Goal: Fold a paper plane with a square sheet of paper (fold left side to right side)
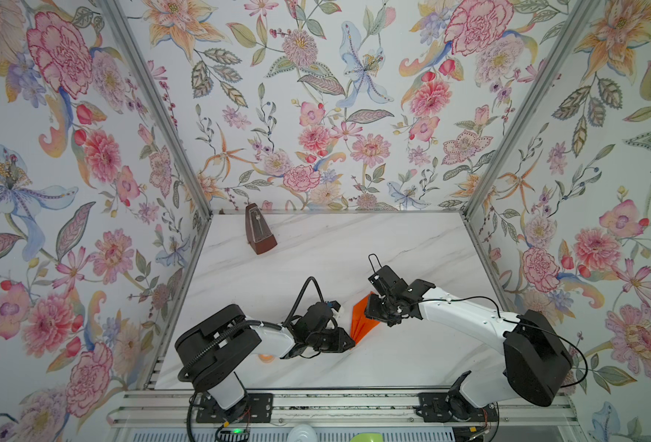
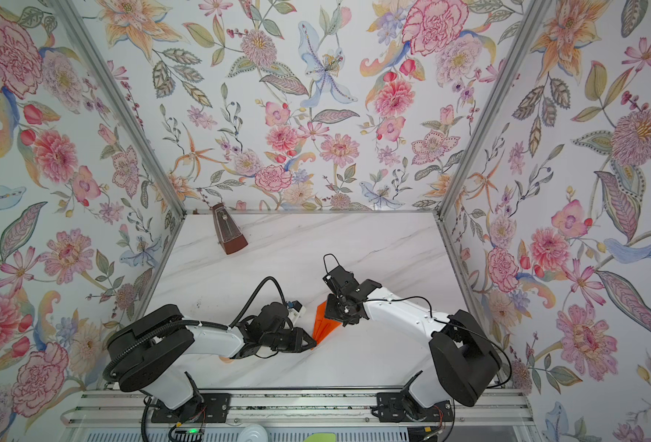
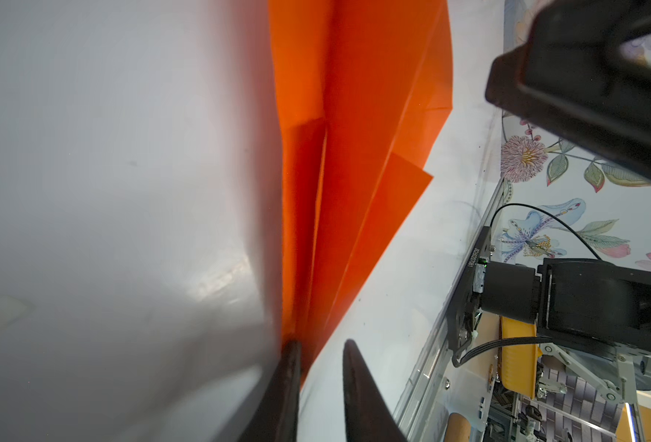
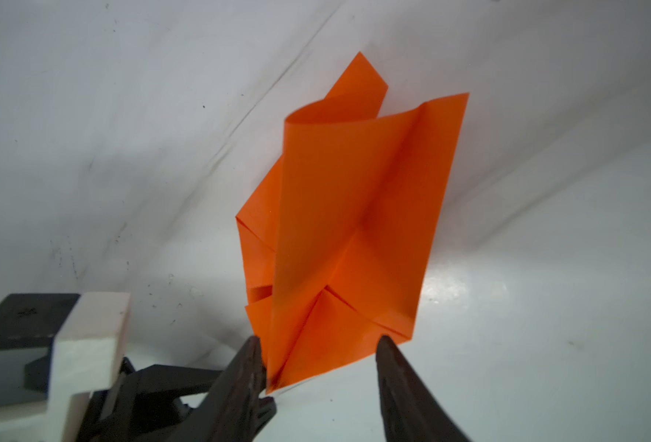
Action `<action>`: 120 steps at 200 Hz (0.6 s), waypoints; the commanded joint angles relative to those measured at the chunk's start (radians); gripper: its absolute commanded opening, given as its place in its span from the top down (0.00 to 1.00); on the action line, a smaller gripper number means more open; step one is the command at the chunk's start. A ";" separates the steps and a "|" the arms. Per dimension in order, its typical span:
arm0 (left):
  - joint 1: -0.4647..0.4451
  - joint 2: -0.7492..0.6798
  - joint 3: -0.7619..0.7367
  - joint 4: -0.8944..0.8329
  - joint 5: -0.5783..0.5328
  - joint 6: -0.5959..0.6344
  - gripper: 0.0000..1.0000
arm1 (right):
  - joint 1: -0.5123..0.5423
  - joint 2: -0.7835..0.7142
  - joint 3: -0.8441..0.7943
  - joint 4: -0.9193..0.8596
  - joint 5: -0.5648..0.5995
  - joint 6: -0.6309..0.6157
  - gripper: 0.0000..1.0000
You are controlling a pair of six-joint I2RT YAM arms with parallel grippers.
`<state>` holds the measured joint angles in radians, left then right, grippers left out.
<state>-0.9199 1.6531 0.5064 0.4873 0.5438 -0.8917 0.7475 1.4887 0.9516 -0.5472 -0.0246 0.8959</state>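
left jaws slightly apart, the pointed tip of the paper (image 3: 339,214) against one of them; right jaws half open astride its curled flaps, holding nothing; thin, orange, sharply creased, it rests on the glossy marbled tabletop (image 1: 354,248); brown pyramid metronome (image 1: 259,233) behind

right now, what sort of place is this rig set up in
Probably a robot test cell rather than a home: floral-papered panels on an aluminium frame box in a marble-look tabletop, and the left arm and right arm are bolted to a rail at its front.
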 commanded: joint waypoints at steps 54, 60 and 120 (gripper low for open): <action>-0.042 0.035 0.022 0.069 -0.012 -0.052 0.76 | -0.014 0.214 0.148 -0.052 0.105 -0.020 0.58; -0.044 0.027 0.018 0.067 -0.019 -0.052 0.76 | -0.015 0.223 0.156 -0.057 0.116 -0.029 0.61; -0.007 -0.218 0.011 -0.250 -0.215 0.068 0.76 | -0.024 0.286 0.294 -0.093 0.181 -0.225 1.00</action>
<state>-0.9478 1.5402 0.5152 0.4076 0.4446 -0.9028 0.7353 1.7325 1.1728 -0.6052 0.1150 0.7918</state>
